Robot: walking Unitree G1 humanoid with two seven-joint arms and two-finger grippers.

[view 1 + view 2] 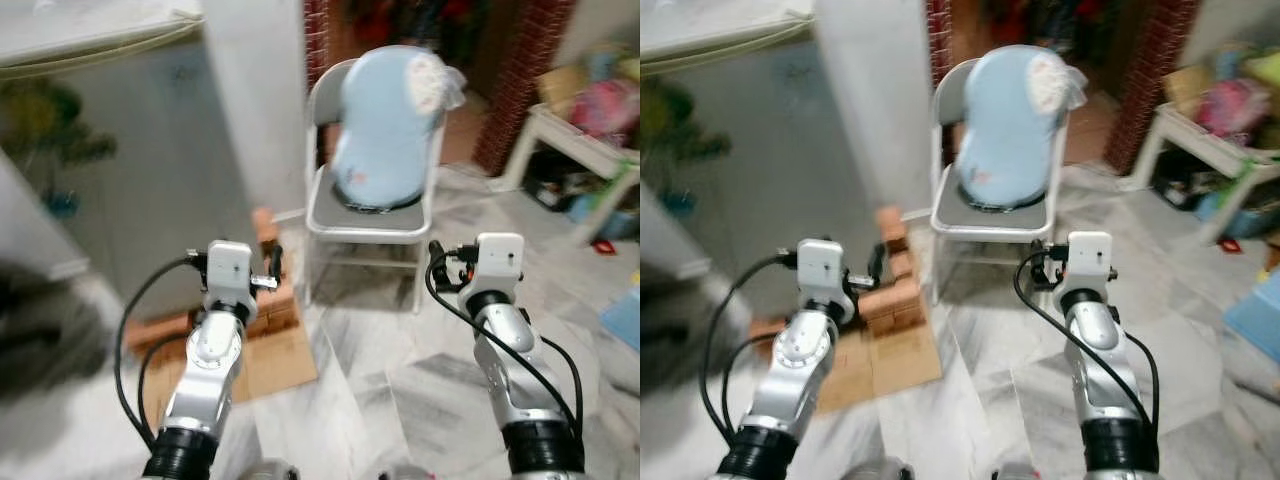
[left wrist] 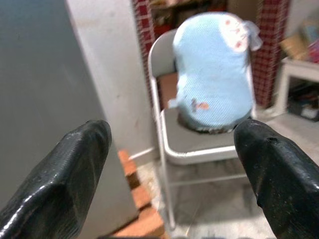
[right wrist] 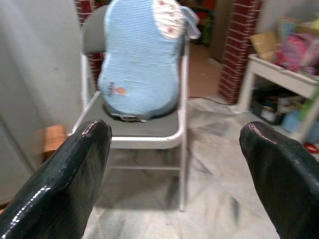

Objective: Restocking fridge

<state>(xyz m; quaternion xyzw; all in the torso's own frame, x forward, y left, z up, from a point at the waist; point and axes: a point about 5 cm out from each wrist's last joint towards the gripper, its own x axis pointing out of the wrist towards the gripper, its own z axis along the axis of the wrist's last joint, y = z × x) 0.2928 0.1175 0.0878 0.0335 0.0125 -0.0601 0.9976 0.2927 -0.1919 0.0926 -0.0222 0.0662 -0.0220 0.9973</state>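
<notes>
Materials / finish
Marble floor (image 1: 400,390) polished; chair (image 1: 365,215) painted metal, matt grey seat; pillow (image 1: 385,120) light-blue knit cloth; bricks (image 1: 270,290) rough; end effector fingers (image 2: 75,174) glossy black plastic.

Fridge (image 1: 110,150) blurred, cut off.

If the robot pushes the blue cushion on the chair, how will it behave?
The cushion looks soft and padded, so probably light and yielding. It stands upright against the chair back, so a push would likely topple it off the seat.
</notes>
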